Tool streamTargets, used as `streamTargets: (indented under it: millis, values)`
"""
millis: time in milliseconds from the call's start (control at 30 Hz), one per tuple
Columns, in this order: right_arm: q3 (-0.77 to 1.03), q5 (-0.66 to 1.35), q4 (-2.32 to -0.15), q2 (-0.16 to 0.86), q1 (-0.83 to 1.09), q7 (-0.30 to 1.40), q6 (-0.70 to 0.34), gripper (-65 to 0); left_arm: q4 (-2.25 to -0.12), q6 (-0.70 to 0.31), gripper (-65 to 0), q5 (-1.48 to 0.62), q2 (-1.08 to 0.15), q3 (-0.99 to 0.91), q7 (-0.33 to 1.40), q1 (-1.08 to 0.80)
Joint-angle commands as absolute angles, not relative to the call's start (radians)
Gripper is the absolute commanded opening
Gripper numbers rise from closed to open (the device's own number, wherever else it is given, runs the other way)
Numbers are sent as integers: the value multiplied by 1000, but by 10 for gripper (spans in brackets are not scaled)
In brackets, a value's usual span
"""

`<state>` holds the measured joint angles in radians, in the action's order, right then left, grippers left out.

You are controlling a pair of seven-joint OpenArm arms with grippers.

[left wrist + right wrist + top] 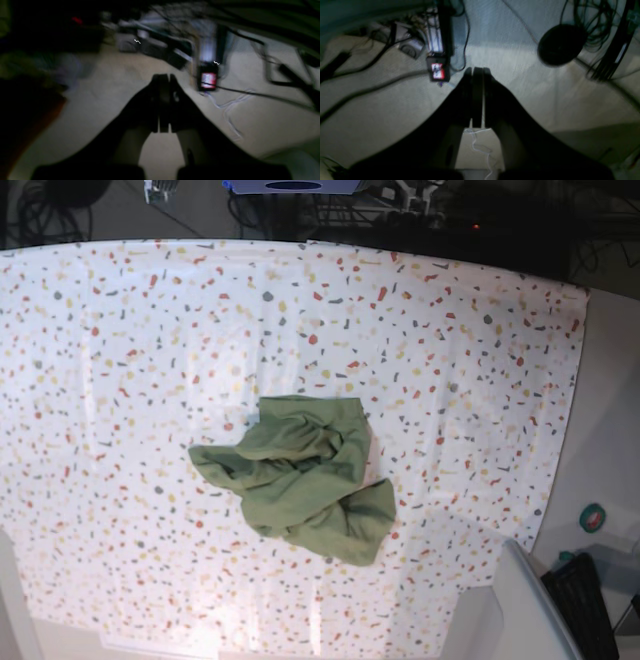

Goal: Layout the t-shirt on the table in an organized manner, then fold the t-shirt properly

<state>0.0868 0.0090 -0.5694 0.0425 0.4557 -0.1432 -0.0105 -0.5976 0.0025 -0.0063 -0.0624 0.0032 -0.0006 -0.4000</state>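
The olive-green t-shirt (300, 475) lies crumpled in a heap near the middle of the flecked white table (480, 330). The tips of both arms just show at the top edge of the base view. In the left wrist view my left gripper (163, 78) has its jaws together and holds nothing; it hangs over a pale floor, and the picture is blurred. In the right wrist view my right gripper (477, 71) has its jaws together and is empty, also over the floor. The shirt and the table are out of both wrist views.
Cables and a small device with a red label (437, 71) lie on the floor; the device also shows in the left wrist view (208, 80). A round black object (558, 45) sits nearby. A grey bin (520, 610) stands past the table's lower right corner.
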Motion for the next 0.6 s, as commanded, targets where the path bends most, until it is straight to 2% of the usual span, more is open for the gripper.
streamTargets:
  millis: [0,100,300,567]
  values:
    - [131,10,-645,61,495,-137,-4,-650,-679,5,-650,-5,-77,4,1,-456]
    - [231,8,-855,54,596,-54,-7,-650,-905,5,-650,-7,-91,4,2,-584]
    - [262,8,-1132,53,737,90,-7,-650,-1219,5,-650,-7,-119,4,4,-773]
    - [262,8,-1399,28,862,116,-7,-650,-1629,5,-650,-7,-200,-7,4,-1012]
